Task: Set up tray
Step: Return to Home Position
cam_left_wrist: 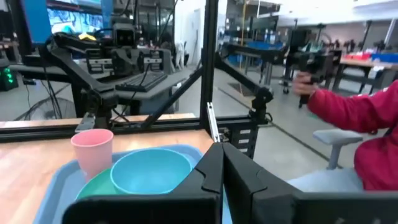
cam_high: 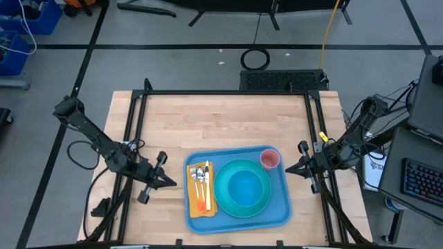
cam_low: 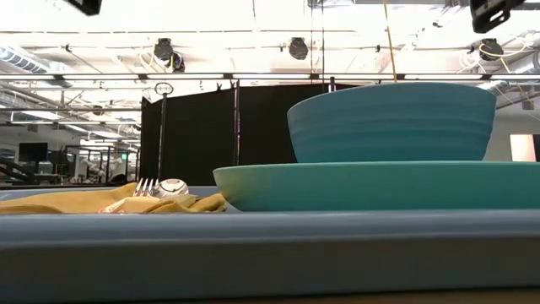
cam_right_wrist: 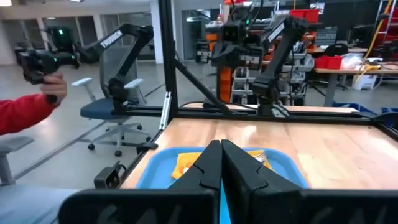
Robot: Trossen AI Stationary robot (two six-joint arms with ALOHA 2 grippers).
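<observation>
Homing well: back straight off tray (cam_high: 280,207) — left gripper (cam_high: 165,181) and right gripper (cam_high: 292,168) flanking it, both pinched together, empty — steering clear of cup (cam_high: 270,160).

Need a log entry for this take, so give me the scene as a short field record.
tray: blue, on the wooden table, between the two arms
plate: turquoise, in the tray's middle
bowl: blue, on the plate
cup: pink, upright, in the tray corner nearest the right tool
napkin: yellow, on the tray's left side
cutlery: lying on the napkin
left tool: shut, empty, left of the tray
right tool: shut, empty, right of the tray
</observation>
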